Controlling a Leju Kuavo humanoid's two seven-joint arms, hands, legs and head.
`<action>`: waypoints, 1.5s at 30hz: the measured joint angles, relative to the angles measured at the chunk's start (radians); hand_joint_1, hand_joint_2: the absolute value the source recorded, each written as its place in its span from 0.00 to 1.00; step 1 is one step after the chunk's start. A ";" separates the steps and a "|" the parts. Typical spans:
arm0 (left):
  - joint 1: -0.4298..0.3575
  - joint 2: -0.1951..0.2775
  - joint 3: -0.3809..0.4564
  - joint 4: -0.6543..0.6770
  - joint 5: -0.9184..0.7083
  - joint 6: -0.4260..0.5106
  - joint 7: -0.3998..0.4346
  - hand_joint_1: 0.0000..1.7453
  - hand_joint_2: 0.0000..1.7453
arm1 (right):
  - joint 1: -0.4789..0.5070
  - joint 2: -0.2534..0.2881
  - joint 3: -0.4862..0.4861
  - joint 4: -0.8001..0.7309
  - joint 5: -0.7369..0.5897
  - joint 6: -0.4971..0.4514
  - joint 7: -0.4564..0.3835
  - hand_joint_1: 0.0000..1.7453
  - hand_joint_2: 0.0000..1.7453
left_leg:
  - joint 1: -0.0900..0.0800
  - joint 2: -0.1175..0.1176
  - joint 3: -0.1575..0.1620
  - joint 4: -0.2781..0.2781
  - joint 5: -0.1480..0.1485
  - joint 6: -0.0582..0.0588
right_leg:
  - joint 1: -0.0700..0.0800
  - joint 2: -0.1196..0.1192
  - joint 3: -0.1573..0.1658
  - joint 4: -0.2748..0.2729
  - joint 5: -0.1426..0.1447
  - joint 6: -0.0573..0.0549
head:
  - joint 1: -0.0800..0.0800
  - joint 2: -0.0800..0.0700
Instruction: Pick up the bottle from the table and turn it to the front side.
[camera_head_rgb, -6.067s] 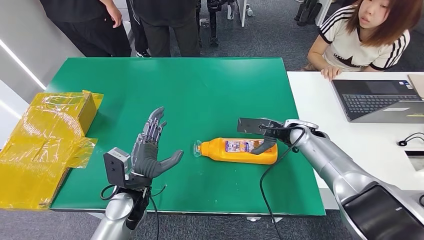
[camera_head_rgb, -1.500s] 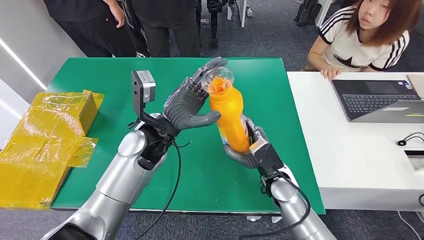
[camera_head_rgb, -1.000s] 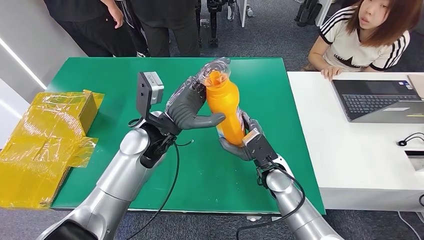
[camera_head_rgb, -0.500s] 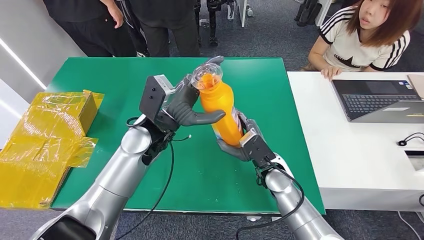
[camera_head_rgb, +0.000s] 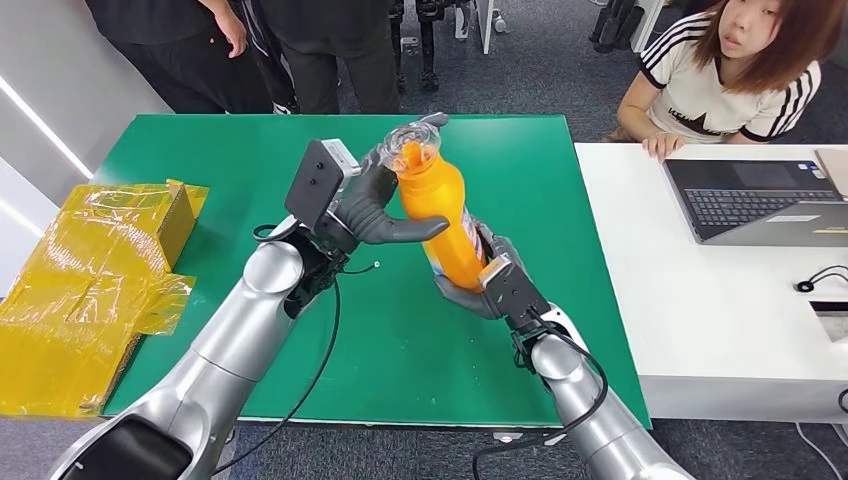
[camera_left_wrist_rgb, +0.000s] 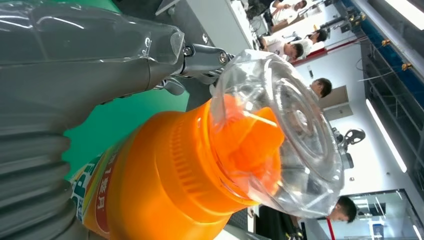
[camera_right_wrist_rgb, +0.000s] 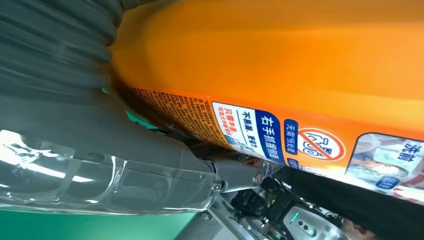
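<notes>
Nearest, the right hand (camera_head_rgb: 478, 283) wraps the lower body of the orange bottle (camera_head_rgb: 437, 215), fingers curled around it and holding it clear above the green table (camera_head_rgb: 200, 160). Its long axis runs near upright, base down in that hand, clear cap (camera_head_rgb: 412, 148) tilted away and slightly left. Higher up, the left hand (camera_head_rgb: 378, 207) has its thumb pressed across the shoulder and its fingers behind the neck. The bottle looks like rigid, smooth plastic, probably slippery, seemingly full and fairly heavy; the broad body is the safest hold, not the cap.
</notes>
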 joint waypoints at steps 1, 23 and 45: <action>-0.001 -0.001 0.000 0.004 0.009 -0.008 0.003 0.00 1.00 | -0.003 0.001 0.000 0.004 -0.002 0.000 0.000 1.00 1.00 | 0.000 0.000 0.000 0.000 0.000 0.000 | 0.000 0.000 0.000 0.000 0.000 0.000 | 0.000 0.000; -0.006 -0.017 0.000 0.027 0.105 -0.093 0.014 0.28 1.00 | -0.042 0.012 0.002 0.090 -0.023 -0.004 -0.033 1.00 1.00 | 0.000 0.000 0.000 0.000 0.000 0.000 | 0.000 0.000 0.000 0.000 0.000 0.000 | 0.000 0.000; -0.017 -0.034 0.000 0.057 0.225 -0.090 -0.027 1.00 1.00 | -0.070 0.045 -0.008 0.134 -0.003 -0.023 -0.060 0.00 1.00 | 0.000 0.000 0.000 0.000 0.000 0.000 | 0.000 0.000 -0.001 0.000 0.000 0.000 | 0.000 0.000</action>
